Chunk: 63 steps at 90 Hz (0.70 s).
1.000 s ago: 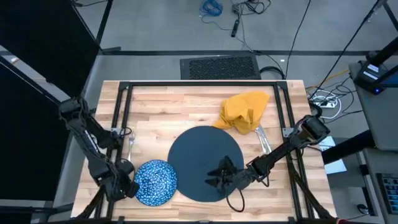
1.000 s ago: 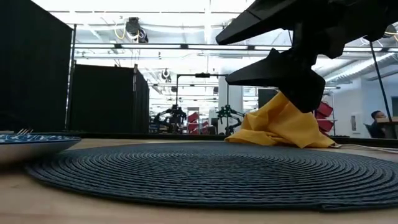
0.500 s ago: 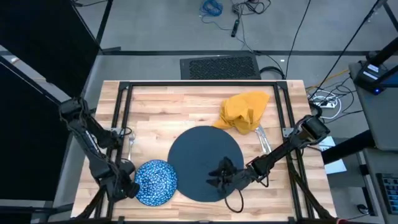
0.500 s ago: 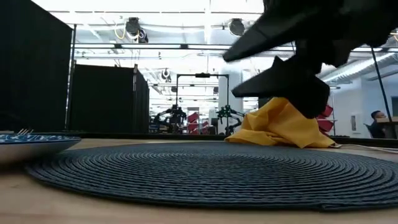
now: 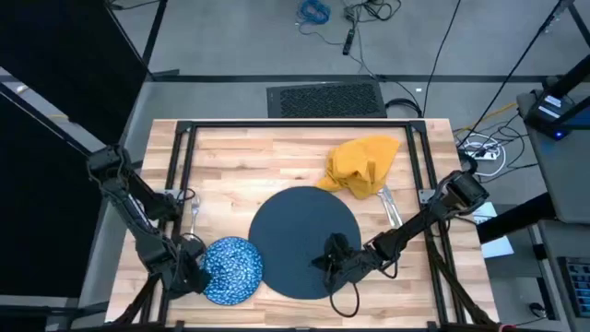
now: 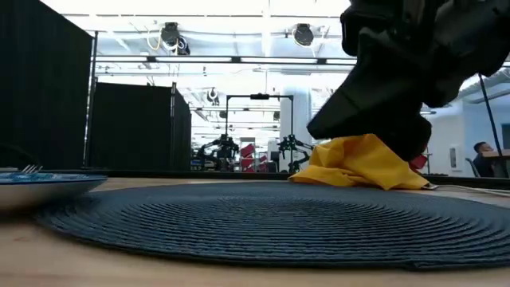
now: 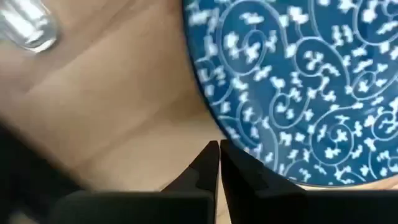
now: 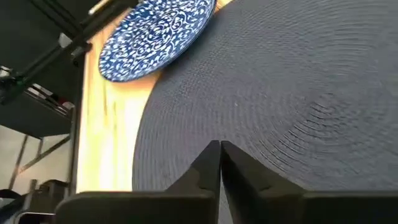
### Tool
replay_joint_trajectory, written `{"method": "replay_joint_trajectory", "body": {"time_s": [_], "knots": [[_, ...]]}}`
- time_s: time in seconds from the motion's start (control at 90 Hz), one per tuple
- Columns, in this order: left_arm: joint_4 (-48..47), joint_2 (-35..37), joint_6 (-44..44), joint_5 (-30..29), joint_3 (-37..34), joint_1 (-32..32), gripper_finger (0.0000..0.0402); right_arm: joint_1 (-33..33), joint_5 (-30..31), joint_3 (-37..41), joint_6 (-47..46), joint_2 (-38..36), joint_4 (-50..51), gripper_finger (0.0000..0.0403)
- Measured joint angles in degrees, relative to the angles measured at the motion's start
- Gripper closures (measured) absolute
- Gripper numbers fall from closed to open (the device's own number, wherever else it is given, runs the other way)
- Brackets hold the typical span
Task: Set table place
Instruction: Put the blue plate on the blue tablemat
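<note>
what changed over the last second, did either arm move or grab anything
The right gripper, over the near edge of the round woven mat, closed its jaws, which were spread a second ago; they hold nothing. The left gripper edged toward the blue patterned dish, its jaws shut beside the rim. Dish, mat, yellow napkin and the cutlery stayed where they were.

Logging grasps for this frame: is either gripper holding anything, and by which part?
Nothing is held. The left gripper is shut by the rim of the blue dish; the right gripper is shut above the dark round mat.
</note>
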<state>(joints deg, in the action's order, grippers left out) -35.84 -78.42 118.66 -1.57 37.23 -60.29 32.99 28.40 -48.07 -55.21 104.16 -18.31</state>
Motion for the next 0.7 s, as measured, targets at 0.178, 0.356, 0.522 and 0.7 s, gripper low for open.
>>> {"method": "replay_joint_trajectory", "body": {"time_s": [0.178,0.356,0.522,0.7], "knots": [[1.8,-1.1,-3.2,0.8,0.0,2.1,0.0402,0.0,0.1,0.0,-1.7,0.0,2.0,0.0403],[3.2,-1.2,-7.7,0.6,0.0,4.7,0.0402,-0.5,-1.0,-0.1,-5.5,1.0,3.8,0.0403],[3.0,-1.2,-10.8,0.7,0.0,6.3,0.0402,-2.5,-6.2,-0.4,-9.4,6.8,3.9,0.0403],[4.2,-1.2,-11.2,0.1,0.0,6.3,0.0402,-4.3,-9.4,-2.9,-6.0,10.2,0.6,0.0403]]}}
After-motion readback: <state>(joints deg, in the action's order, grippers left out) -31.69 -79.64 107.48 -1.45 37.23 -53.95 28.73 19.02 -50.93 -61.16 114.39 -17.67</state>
